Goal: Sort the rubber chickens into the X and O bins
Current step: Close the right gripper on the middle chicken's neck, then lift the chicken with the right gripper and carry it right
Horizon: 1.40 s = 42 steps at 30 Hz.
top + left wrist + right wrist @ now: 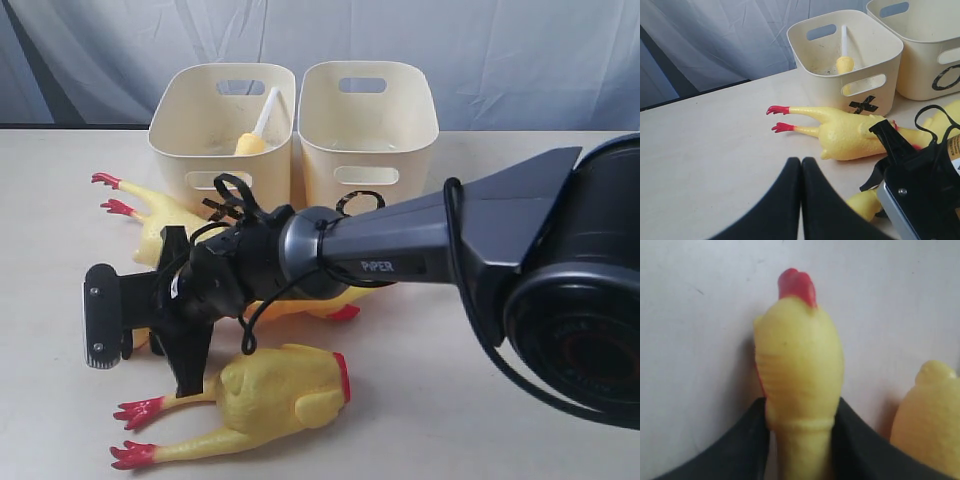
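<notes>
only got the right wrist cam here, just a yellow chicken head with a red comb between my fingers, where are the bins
Observer: Past the chicken head, at the back of the exterior view. They stand side by side, the X bin on that view's left and the O bin on its right.
Operator: anything in them yet
Observer: The X bin holds one yellow piece on a white stick, leaning against its back wall.
</notes>
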{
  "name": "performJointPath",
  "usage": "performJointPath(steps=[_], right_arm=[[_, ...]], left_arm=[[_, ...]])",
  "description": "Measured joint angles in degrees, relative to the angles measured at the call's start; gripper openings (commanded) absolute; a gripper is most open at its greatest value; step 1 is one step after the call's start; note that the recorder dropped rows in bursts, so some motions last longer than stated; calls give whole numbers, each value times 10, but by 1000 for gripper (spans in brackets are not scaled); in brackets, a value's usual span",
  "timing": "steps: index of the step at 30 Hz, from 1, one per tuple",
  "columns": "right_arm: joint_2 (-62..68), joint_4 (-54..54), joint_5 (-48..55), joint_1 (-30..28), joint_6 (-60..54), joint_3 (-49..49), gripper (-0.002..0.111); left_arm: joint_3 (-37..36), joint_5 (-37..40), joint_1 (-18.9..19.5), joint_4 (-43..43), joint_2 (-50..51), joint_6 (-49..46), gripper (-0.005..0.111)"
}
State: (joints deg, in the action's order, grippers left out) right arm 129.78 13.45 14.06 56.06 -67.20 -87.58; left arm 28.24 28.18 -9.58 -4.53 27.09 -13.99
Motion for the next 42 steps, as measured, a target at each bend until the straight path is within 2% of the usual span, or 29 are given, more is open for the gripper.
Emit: performJointPath(steps=[3, 14, 22, 42], right_arm=[[0, 0, 0, 0, -1, -2, -1], [-16, 5, 9, 1, 7, -3, -1], [-68, 35, 55, 1, 29, -3, -1], [-267, 43, 152, 1, 27, -3, -1]], left_arm=[[0, 0, 0, 0, 0, 0, 0], [0, 0, 0, -1, 0, 0, 0], [0, 0, 0, -1, 0, 0, 0], [0, 0, 0, -1, 0, 0, 0]])
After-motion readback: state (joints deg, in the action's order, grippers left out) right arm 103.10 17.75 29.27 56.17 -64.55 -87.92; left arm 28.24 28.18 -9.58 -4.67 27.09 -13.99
